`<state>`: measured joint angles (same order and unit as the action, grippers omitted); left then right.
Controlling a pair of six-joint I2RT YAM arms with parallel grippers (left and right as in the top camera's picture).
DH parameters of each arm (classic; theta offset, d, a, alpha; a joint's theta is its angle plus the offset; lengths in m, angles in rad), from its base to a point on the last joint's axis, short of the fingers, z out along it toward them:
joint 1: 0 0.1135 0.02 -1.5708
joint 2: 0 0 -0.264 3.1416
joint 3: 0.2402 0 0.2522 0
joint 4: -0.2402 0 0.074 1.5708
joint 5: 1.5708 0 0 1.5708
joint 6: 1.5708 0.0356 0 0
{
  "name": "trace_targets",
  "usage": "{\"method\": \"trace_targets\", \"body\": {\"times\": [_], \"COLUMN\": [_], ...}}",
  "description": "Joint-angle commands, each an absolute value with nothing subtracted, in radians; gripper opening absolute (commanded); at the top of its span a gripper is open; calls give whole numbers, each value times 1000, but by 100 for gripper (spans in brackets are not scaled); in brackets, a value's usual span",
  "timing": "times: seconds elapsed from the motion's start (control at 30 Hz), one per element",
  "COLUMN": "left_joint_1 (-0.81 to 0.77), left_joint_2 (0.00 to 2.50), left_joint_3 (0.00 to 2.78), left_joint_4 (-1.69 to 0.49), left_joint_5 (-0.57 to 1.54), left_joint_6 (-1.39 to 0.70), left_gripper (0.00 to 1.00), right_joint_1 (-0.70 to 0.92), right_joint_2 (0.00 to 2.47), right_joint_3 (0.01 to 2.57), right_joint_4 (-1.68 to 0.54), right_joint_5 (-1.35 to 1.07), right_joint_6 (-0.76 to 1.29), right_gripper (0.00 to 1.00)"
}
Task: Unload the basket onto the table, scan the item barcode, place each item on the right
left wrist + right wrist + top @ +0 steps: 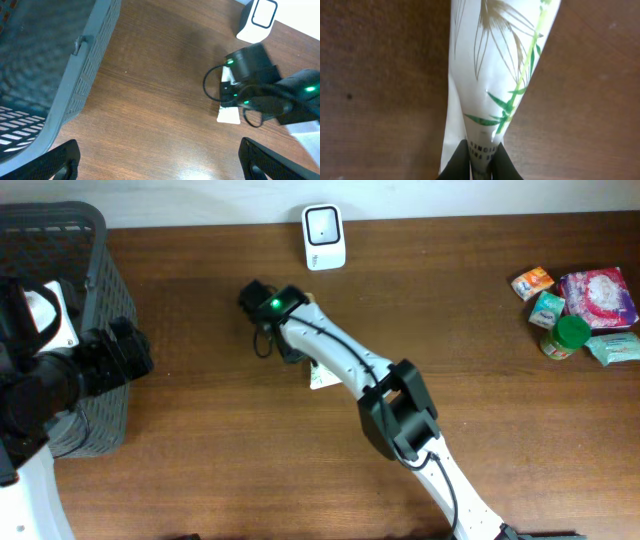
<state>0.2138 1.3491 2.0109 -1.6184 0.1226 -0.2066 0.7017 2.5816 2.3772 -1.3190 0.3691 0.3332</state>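
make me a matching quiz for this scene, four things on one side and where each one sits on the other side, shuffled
Things
1. white scanner
2. grey basket
3. leaf-print packet
4. green-capped jar

Places
a. among the pile of items at the table's right end
b. pinched between the fingers of the right gripper
c. at the table's left end
d. at the far edge of the table, near the middle

Pairs: 1-d, 2-c, 3-b, 4-a
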Motion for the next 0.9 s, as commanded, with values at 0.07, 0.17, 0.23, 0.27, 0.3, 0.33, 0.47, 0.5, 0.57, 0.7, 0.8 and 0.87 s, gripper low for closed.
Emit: {"method": "trace_targets", "body": {"times": [0.07, 0.17, 0.23, 0.27, 0.3, 0.33, 0.47, 0.5, 0.57, 0.7, 0.8, 0.87], "left_joint_1": [219, 219, 219, 219, 219, 219, 219, 219, 219, 219, 219, 219], "left_joint_2": [1347, 1347, 1347, 1347, 1347, 1347, 1347, 1347, 1347, 1347, 1347, 1347], "left_joint_3": [2011, 2011, 2011, 2011, 2011, 2011, 2011, 2011, 2011, 2011, 2011, 2011], "left_joint_4": [-1617, -1617, -1617, -1617, -1617, -1617, -1617, -1617, -1617, -1617, -1617, -1617], "left_joint_5": [123, 123, 123, 123, 123, 123, 123, 123, 123, 123, 123, 123], "left_joint_6": [-216, -216, -216, -216, -216, -216, -216, -216, -216, -216, -216, -216], "left_gripper": [99, 99, 99, 99, 99, 99, 99, 99, 99, 99, 99, 99], "right_joint_1": [568, 456, 413, 388, 360, 338, 263, 245, 212, 133, 124, 138], "right_joint_2": [2581, 2582, 2582, 2582, 2582, 2582, 2582, 2582, 2582, 2579, 2579, 2560], "right_joint_3": [2469, 2444, 2426, 2418, 2405, 2389, 2305, 2281, 2249, 2327, 2492, 2557], "right_joint_4": [-1459, -1512, -1516, -1520, -1522, -1522, -1520, -1515, -1512, -1590, -1699, -1699], "right_joint_5": [-83, -148, -189, -250, -328, -382, -382, -363, -303, -196, -109, -107], "right_joint_6": [178, 129, 84, 36, -13, -43, -49, -49, -48, 2, 8, 8], "right_gripper": [5, 5, 4, 4, 5, 9, 12, 12, 16, 41, 68, 87]}}
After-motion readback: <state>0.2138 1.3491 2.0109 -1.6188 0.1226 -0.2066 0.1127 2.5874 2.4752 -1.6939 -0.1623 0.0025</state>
